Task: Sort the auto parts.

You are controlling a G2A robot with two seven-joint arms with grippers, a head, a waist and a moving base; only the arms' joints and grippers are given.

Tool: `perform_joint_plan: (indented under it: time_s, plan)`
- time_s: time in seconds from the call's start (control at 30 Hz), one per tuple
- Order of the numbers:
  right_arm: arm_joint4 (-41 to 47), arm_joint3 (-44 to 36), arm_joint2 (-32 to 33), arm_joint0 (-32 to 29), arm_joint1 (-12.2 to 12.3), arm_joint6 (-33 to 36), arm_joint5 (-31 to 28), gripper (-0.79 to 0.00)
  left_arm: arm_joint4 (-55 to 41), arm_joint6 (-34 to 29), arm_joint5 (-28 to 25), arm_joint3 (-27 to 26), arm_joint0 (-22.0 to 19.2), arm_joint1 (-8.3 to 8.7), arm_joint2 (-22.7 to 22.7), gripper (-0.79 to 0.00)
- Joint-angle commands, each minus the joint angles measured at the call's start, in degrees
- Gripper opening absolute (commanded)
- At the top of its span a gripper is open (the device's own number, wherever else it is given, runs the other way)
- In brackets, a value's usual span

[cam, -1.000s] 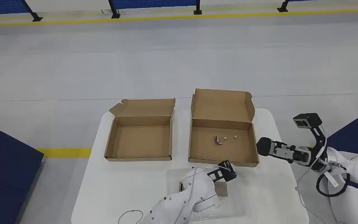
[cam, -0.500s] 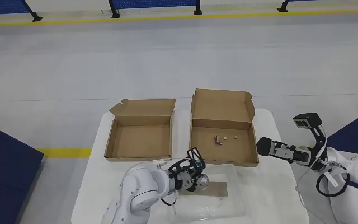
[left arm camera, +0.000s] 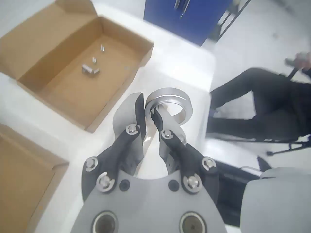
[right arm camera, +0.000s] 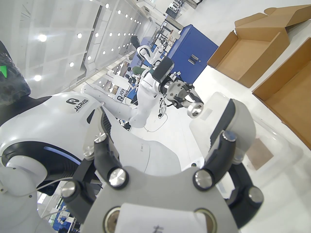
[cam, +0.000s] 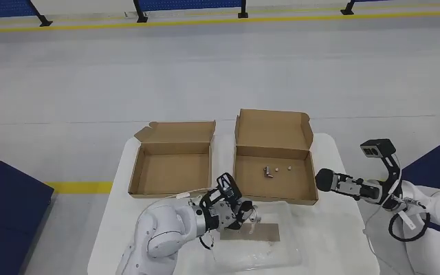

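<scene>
L tool (left arm camera: 147,112) grips metal ring (left arm camera: 184,112) by its wall, one finger inside, one outside, ring held above clear tray (cam: 292,254) at desk (cam: 330,227) front, near R box (cam: 289,185) w/ small parts (cam: 269,172). R tool (cam: 323,180) wide open, nothing in it, just beside that box.

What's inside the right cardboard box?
Three small metal parts lie on the right cardboard box floor, one a bent bracket. Its front wall hides a thin floor strip.
</scene>
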Motion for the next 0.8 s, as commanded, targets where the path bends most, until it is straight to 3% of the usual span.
perform_joint_plan:
  time_s: [0.0, 0.1, 0.2, 0.53, 0.77]
  plan:
    - [0.0, 0.0, 0.0, 0.0, 0.0, 0.0, 0.0, 0.0, -6.9, 2.6, -5.3, 1.4, 0.1, 0.59, -1.8, -0.785]
    - [0.0, 0.0, 0.0, 0.0, 0.0, 0.0, 0.0, 0.0, -13.7, 4.8, -12.0, 4.5, -0.4, 1.56, -3.8, -0.785]
    - [0.0, 0.0, 0.0, 0.0, 0.0, 0.0, 0.0, 0.0, -18.3, 6.8, -12.2, 5.7, -2.0, 2.48, -3.8, -0.785]
    - [0.0, 0.0, 0.0, 0.0, 0.0, 0.0, 0.0, 0.0, -18.3, 6.8, -12.2, 5.7, -2.0, 2.48, -3.8, -0.785]
    - [0.0, 0.0, 0.0, 0.0, 0.0, 0.0, 0.0, 0.0, -26.5, 17.8, -12.2, 2.5, -3.2, 3.15, -1.7, -0.785]
